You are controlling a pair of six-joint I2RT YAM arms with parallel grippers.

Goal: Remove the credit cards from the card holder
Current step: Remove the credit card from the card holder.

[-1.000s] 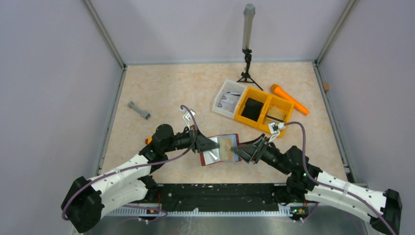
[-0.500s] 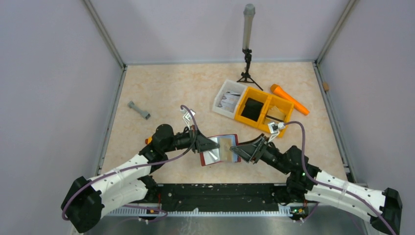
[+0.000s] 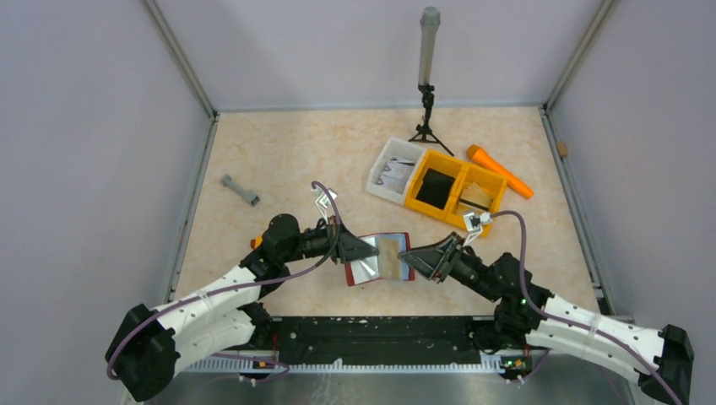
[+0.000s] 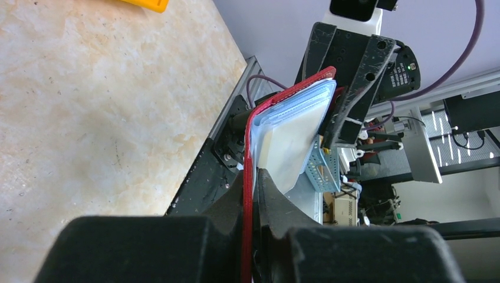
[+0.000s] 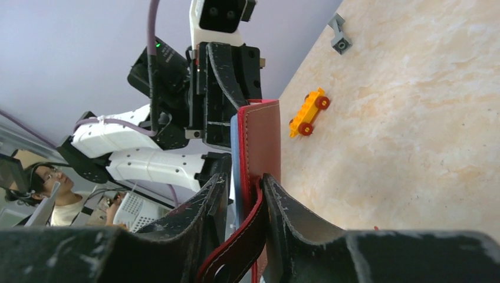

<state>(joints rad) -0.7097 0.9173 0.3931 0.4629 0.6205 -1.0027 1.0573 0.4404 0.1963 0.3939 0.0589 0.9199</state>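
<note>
Credit cards [image 4: 295, 127] (mostly pocketed) hidden.

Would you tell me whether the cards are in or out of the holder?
In: the left wrist view shows pale cards tucked inside the red holder.

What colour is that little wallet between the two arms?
The small folding leather-like wallet is dark red with pale edge stitching, clearest in the right wrist view.
</note>
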